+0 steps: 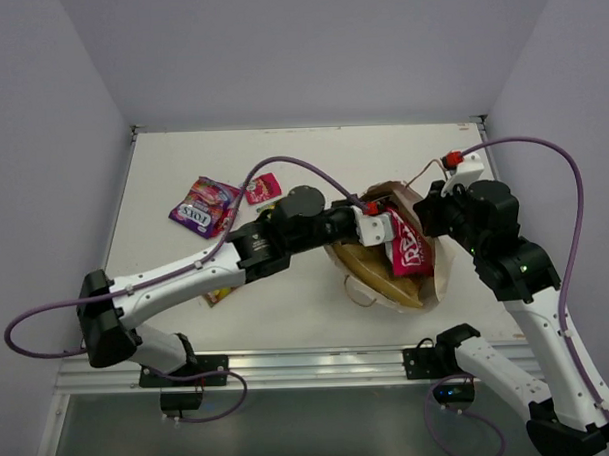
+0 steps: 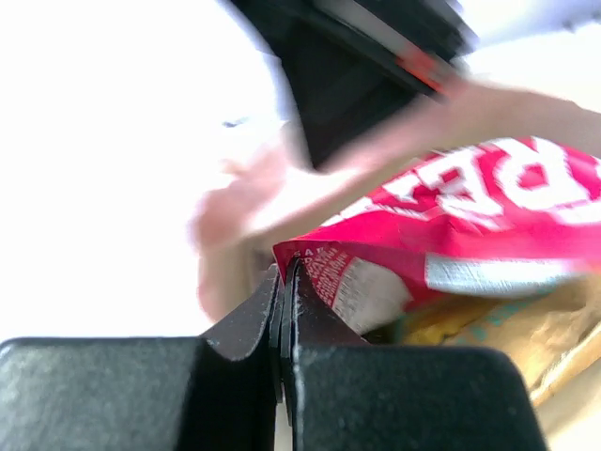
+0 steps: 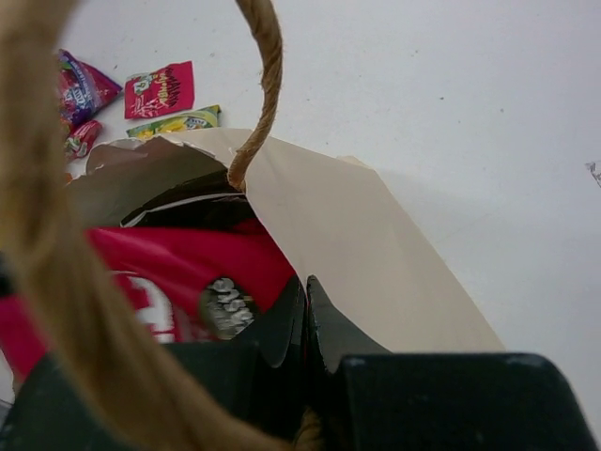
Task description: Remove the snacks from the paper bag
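Observation:
The cream paper bag [image 1: 433, 276] stands on the table at centre right with its mouth open upward. A red packet [image 1: 408, 248] and a tan pouch [image 1: 378, 273] show in the mouth. My left gripper [image 1: 376, 219] is shut on a corner of the red packet [image 2: 470, 211], with the tan pouch [image 2: 512, 338] below it. My right gripper [image 1: 430, 210] is shut on the bag's rim [image 3: 362, 240], beside a brown cord handle [image 3: 267, 85]. The red packet [image 3: 188, 263] sits inside the bag, just left of the shut jaws.
A purple packet [image 1: 205, 205] and a pink packet [image 1: 264, 186] lie on the table at centre left. An orange-yellow packet [image 1: 218, 295] shows under the left arm. The right wrist view shows the purple packet [image 3: 81, 88], a red one [image 3: 160, 91] and a green-yellow one [image 3: 177, 122].

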Robot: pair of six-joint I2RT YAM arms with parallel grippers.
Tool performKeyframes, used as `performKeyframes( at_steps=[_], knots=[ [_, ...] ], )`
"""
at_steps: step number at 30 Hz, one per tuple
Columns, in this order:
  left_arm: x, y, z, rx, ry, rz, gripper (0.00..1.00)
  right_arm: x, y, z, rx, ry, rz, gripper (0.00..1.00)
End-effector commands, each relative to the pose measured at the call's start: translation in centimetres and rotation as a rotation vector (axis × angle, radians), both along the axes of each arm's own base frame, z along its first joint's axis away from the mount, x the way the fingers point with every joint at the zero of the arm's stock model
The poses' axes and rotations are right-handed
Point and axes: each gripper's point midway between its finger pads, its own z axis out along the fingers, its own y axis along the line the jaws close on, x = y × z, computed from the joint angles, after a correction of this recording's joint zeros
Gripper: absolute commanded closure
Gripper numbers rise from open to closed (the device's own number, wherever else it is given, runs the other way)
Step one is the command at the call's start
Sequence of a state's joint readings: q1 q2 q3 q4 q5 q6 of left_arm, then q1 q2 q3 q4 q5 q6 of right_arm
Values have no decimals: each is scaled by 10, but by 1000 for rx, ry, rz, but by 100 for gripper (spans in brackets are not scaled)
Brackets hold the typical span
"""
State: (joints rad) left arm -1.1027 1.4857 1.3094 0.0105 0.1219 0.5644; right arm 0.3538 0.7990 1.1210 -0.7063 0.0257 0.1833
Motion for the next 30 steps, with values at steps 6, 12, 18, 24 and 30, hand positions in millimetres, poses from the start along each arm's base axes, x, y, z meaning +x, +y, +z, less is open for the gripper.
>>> performKeyframes(
  at_steps=[6, 12, 18, 24, 30],
  knots=[
    [5, 83, 158, -448, -41, 244, 100, 8, -9, 1, -8, -24, -63, 100],
    [27, 153, 215, -589, -51, 531, 100, 8, -10, 0, -15, -26, -66, 100],
    [90, 232, 212, -523, -58, 885, 100, 7, -7, 0, -9, -26, -49, 100],
    [166, 263, 158, -412, 21, 1035, 100, 5, -5, 2, -6, -29, -38, 100],
    [217, 281, 137, -421, 43, 1057, 100, 4, -2, 3, 1, -31, -19, 100]
  ],
)
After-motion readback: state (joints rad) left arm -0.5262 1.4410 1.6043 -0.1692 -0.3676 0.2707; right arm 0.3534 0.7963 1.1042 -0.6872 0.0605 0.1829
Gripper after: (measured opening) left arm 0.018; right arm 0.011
